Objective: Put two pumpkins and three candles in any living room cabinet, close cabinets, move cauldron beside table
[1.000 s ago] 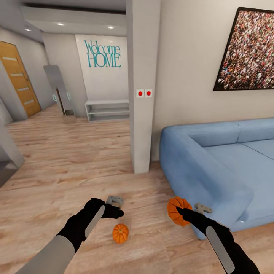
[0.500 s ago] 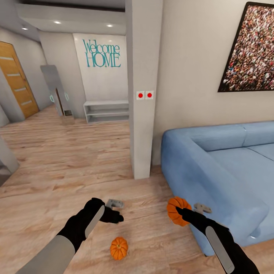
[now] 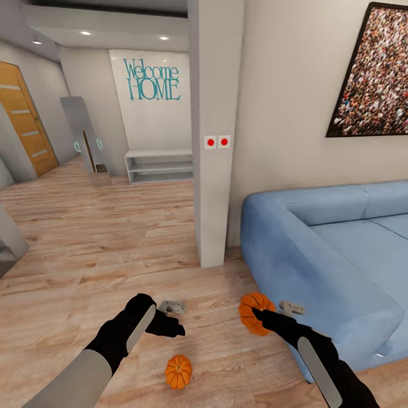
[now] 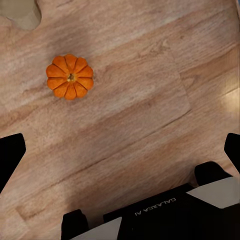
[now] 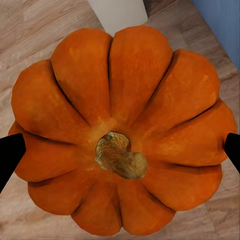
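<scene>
Pumpkins are seen in two places: one pumpkin [image 3: 256,313] is clamped in the right gripper [image 3: 258,315] and held above the wooden floor [image 3: 102,238], just beside the front corner of the blue sofa [image 3: 317,255]. In the right wrist view this held pumpkin [image 5: 122,132] is seen from its stem side, with a black fingertip [image 5: 10,155] pressed at either flank. The second pumpkin [image 3: 178,371] is set upright on the floor between the two arms, nearer the left one. The left gripper [image 3: 173,326] is held above the floor beyond that pumpkin, with nothing between its fingers; in the left wrist view its jaws are seen spread wide apart, and the floor pumpkin [image 4: 70,76] is seen lying well clear of the gripper. A white pillar [image 3: 215,130] with two red buttons [image 3: 217,141] is seen ahead, beside the sofa's end. A white open shelf bench [image 3: 160,165] is seen against the far wall, below teal "Welcome HOME" lettering [image 3: 152,80].
</scene>
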